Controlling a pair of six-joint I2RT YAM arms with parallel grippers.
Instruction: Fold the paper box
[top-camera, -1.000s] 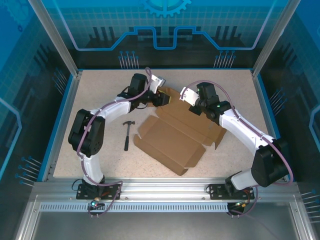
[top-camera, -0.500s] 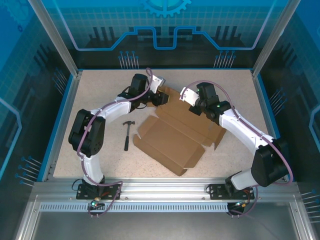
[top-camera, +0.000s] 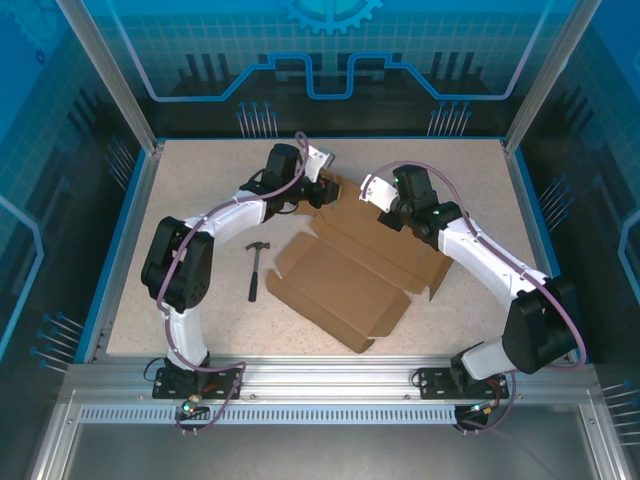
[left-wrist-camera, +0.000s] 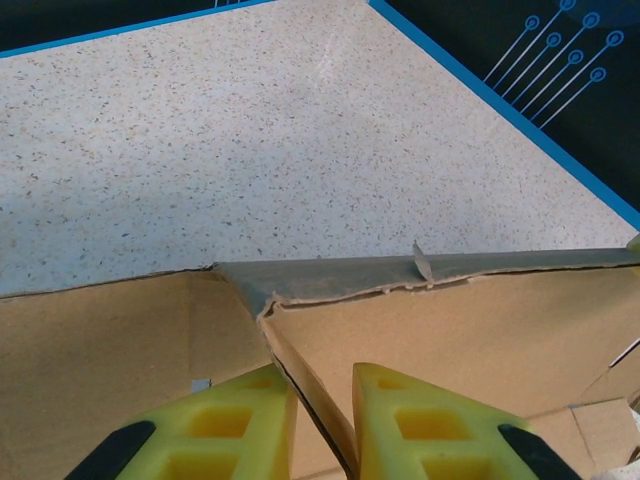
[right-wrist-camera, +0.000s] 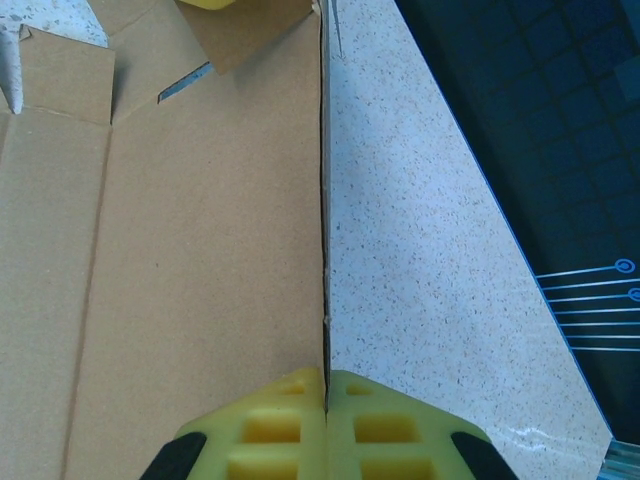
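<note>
Yellow fingers (left-wrist-camera: 420, 425) straddling a raised paper box (left-wrist-camera: 470, 330) flap, speckled table (left-wrist-camera: 250, 140) beyond

The speckled beige tabletop (top-camera: 190, 190) is bare along its far strip, its far left corner and its right side, giving a gripper open room there. The brown cardboard mailer-box blank (top-camera: 345, 275) takes up the middle, and its raised far wall blocks a low pass across it. A small black hammer (top-camera: 258, 268) lies left of the blank, apart from it, leaving a narrow lane between. The left gripper (left-wrist-camera: 322, 378) straddles an upright corner flap. The right gripper (right-wrist-camera: 327, 378) pinches the wall's edge, and the two stand near each other. The raised blue rim (top-camera: 121, 250) bounds the table.
</note>
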